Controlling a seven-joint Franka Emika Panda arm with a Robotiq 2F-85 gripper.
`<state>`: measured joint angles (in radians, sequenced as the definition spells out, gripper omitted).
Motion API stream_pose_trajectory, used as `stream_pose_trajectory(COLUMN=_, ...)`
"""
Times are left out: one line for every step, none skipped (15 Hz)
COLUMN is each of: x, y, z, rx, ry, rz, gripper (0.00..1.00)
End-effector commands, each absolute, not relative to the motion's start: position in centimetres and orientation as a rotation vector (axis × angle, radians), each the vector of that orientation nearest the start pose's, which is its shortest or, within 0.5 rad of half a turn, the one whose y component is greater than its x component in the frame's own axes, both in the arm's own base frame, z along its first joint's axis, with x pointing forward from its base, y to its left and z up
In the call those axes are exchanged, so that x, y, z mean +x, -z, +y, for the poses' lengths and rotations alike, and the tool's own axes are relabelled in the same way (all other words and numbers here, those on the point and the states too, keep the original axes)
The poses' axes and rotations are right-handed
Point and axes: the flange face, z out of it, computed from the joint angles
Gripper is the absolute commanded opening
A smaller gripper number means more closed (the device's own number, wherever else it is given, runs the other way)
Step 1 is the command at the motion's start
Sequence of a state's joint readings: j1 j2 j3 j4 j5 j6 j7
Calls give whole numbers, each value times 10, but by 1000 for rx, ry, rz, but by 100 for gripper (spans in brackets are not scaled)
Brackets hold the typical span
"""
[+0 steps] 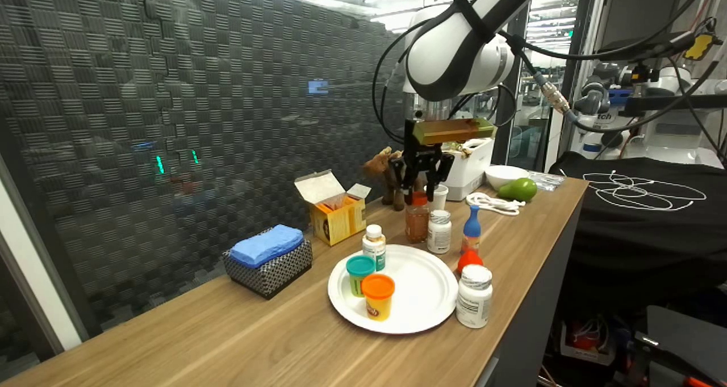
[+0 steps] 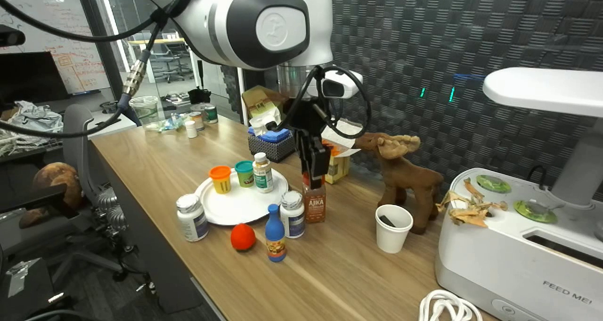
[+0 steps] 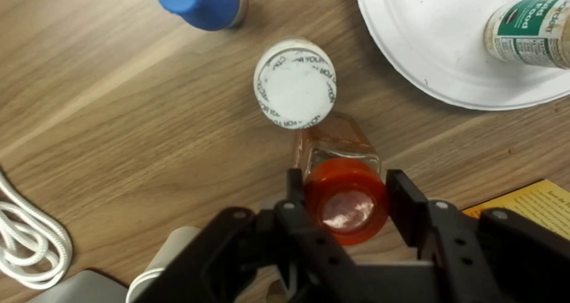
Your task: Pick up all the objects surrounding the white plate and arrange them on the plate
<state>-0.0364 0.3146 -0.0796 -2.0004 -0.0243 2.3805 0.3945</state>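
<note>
Well, a dark grey wall [image 1: 199,120] ridged in little squares backs the streaky wood-grain counter [image 1: 170,347], and a smooth, rounded white arm [image 1: 454,57] hangs above. There's the shallow, round white plate [image 2: 235,210], and off its rim the black gripper [image 3: 345,191], jaws clamped on the top of an upright, flat-sided clear bottle with a red cap [image 2: 314,205] (glass or plastic, I can't tell). Just beside that comes a squat white jar [image 2: 293,215], and a matching white jar [image 1: 473,299] stands farther round the rim. Then a slim-necked blue bottle [image 2: 275,236] on the wood, and three on the plate: a white-capped bottle with a green label [image 1: 375,248], a yellow tub with an orange lid [image 1: 378,297], a green tub with a teal lid [image 2: 245,174]. Smallest, a rounded, smooth red object [image 2: 242,237].

In an exterior view the clamped bottle's label reads AJIKA, and the white cup [image 2: 393,236] shows something black inside. The wrist view looks down on the squat jar's lid, lettered around its edge and overlapping the bottle's body; whether those two touch, I can't tell.

Bare wood separates bottle from rim. The plate is open white on the side toward the red object, while the matching jar sits snugly between rim and counter edge.
</note>
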Motion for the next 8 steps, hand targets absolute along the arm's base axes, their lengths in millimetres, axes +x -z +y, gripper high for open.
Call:
stream_pose_trajectory(x=610, y=-314, z=-64, rx=-3065, ry=142, rz=764, gripper=24)
stream_pose_trajectory(x=609, y=-317, z=-62, rx=-3072, ry=162, rz=769, gripper=24)
stream_pose_trajectory(x=608, y=-322, z=-58, rx=-3082, ry=180, rz=767, gripper=24)
stream_pose_trajectory(x=608, y=-327, z=-53, rx=-3107, ry=190, rz=764, gripper=24)
stream_pose_trajectory(x=608, y=-333, z=-45, rx=-3134, ry=204, rz=755, gripper=24)
stream_pose_trajectory(x=607, y=-337, z=-39, rx=-3156, ry=220, rz=742, gripper=24)
stream_pose_trajectory(x=606, y=-343, z=-28, rx=-3183, ry=245, rz=735, gripper=24)
stream_pose_trajectory(x=605, y=-349, z=-18, rx=-3210, ry=274, rz=732, gripper=24)
